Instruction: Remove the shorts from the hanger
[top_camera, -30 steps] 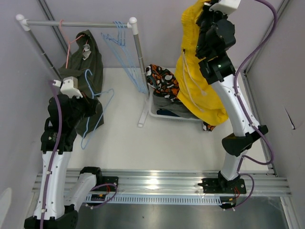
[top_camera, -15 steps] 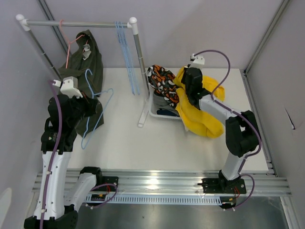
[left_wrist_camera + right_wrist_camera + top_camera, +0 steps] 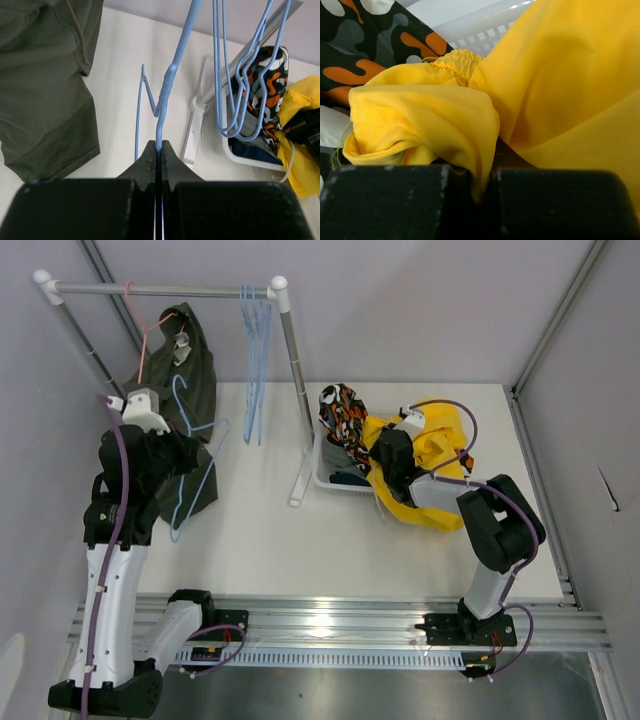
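Olive green shorts hang from a pink hanger on the rack rail; in the left wrist view these olive shorts fill the left side. My left gripper is shut on the wire of a bare blue hanger, right of the olive shorts. My right gripper is shut on a fold of the yellow shorts, low at the white basket. Patterned shorts drape over the basket's rim, with navy cloth below.
Several empty blue hangers dangle at the rail's right end. The rack's upright post and white foot stand between the arms. The basket sits just right of the foot. Grey walls close in on the sides.
My right arm has swung down from high up, bringing the yellow shorts onto the basket. My left gripper lifted the blue hanger slightly. The rail hangers swung back left.
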{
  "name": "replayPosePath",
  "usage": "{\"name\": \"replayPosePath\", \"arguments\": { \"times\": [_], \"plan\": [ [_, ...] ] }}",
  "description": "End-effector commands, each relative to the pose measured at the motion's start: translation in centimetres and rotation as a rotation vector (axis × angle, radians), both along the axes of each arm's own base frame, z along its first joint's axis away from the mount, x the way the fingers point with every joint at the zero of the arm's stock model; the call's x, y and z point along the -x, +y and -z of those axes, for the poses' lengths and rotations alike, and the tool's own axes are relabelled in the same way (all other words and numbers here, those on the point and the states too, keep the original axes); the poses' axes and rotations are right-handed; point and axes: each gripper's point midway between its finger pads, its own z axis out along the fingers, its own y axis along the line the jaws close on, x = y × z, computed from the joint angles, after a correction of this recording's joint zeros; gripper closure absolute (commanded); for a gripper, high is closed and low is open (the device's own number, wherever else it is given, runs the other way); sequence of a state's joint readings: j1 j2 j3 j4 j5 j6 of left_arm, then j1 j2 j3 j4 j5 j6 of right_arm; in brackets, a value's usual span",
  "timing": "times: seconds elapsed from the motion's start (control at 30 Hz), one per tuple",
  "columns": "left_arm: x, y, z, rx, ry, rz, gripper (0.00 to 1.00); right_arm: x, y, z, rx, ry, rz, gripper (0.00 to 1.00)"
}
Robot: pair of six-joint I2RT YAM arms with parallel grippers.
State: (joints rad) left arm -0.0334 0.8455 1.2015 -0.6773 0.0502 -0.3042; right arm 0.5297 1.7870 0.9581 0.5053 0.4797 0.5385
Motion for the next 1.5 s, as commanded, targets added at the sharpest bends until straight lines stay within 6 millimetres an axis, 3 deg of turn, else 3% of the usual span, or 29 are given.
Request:
{"name": "replayPosePath", "arguments": {
  "times": [0.0,0.07,0.1,0.13,0.2,0.23,0.33,0.37,0.4,0.43,0.47,0.57,0.6,0.63,0.67,0.7,0.73,0.77,0.83,0.87,0.93,1.0,1.07,1.13,1.27,1.47],
  "plan": [
    [-0.3,0.5,-4.4,-0.016,-0.107,-0.024,1.00,1.8,-0.6,4.0,0.000,0.133,-0.015,1.00],
    [-0.9,0.7,-4.6,-0.019,-0.103,-0.036,1.00,1.5,-0.7,3.2,0.018,0.143,-0.056,0.66],
    [-1.0,0.7,-5.7,-0.020,-0.126,-0.036,1.00,1.0,-1.1,2.0,0.028,0.122,-0.043,0.49],
    [-1.5,0.6,-5.6,-0.020,-0.116,-0.034,1.00,0.9,-1.2,-0.3,0.028,0.076,-0.049,0.05],
    [-1.7,0.6,-7.0,-0.016,-0.136,-0.035,1.00,0.6,-1.7,-3.0,0.066,0.027,-0.055,0.01],
    [-1.9,0.5,-7.2,-0.013,-0.135,-0.033,1.00,0.4,-1.6,-5.9,0.068,-0.014,-0.060,0.01],
    [-2.4,0.5,-9.1,-0.010,-0.168,-0.033,1.00,0.3,-1.7,-11.3,0.095,-0.096,-0.073,0.01],
    [-3.0,0.5,-9.1,-0.013,-0.164,-0.036,1.00,0.8,-1.9,-14.1,0.082,-0.145,-0.078,0.01],
    [-3.3,0.5,-9.0,-0.013,-0.155,-0.036,1.00,1.1,-2.1,-15.5,0.079,-0.165,-0.079,0.01],
    [-3.3,0.5,-10.5,-0.011,-0.185,-0.035,1.00,1.6,-2.1,-16.5,0.082,-0.172,-0.086,0.01],
    [-4.0,0.4,-10.5,-0.008,-0.175,-0.031,1.00,2.6,-2.5,-19.3,0.059,-0.220,-0.082,0.01],
    [-4.8,-0.2,-12.3,0.001,-0.220,-0.001,1.00,5.1,-2.6,-20.5,0.022,-0.226,-0.097,0.01],
    [-5.8,-0.3,-12.1,-0.001,-0.213,0.006,1.00,6.7,-3.0,-22.1,-0.005,-0.262,-0.098,0.01],
    [-6.3,-0.4,-13.0,-0.001,-0.238,0.014,1.00,7.7,-3.0,-22.3,-0.028,-0.268,-0.104,0.01],
    [-6.7,-0.5,-13.7,0.000,-0.255,0.015,1.00,9.1,-2.4,-20.4,-0.025,-0.239,-0.128,0.01],
    [-7.9,-0.7,-14.0,0.004,-0.254,0.021,1.00,10.7,-3.0,-21.6,-0.052,-0.272,-0.128,0.01],
    [-8.5,-0.8,-14.2,0.007,-0.256,0.026,1.00,12.1,-2.2,-21.1,-0.071,-0.268,-0.156,0.01],
    [-8.7,-0.9,-15.7,0.017,-0.287,0.031,1.00,13.1,-2.2,-19.0,-0.059,-0.234,-0.165,0.01],
    [-11.0,-1.5,-14.7,0.026,-0.249,0.046,1.00,15.3,-2.7,-18.7,-0.069,-0.241,-0.171,0.01],
    [-11.3,-1.9,-16.0,0.027,-0.281,0.054,1.00,16.5,-1.9,-18.0,-0.070,-0.232,-0.202,0.01],
    [-13.6,-2.2,-15.0,0.021,-0.255,0.047,1.00,18.3,-2.1,-16.4,-0.067,-0.222,-0.225,0.01],
    [-14.5,-2.9,-16.5,0.019,-0.281,0.057,1.00,19.9,-1.2,-14.5,-0.052,-0.191,-0.276,0.01],
    [-16.8,-3.8,-15.0,0.013,-0.225,0.065,1.00,20.7,-1.2,-14.0,-0.045,-0.179,-0.280,0.01],
    [-18.2,-4.3,-15.1,0.003,-0.221,0.056,1.00,21.4,-0.7,-13.1,-0.029,-0.164,-0.295,0.01],
    [-18.9,-5.9,-14.2,-0.001,-0.203,0.088,0.99,22.0,-0.6,-11.8,0.004,-0.132,-0.307,0.01],
    [-18.8,-5.3,-12.3,-0.031,-0.161,0.049,0.86,21.8,-0.4,-11.5,0.030,-0.136,-0.311,0.00]
  ]
}}
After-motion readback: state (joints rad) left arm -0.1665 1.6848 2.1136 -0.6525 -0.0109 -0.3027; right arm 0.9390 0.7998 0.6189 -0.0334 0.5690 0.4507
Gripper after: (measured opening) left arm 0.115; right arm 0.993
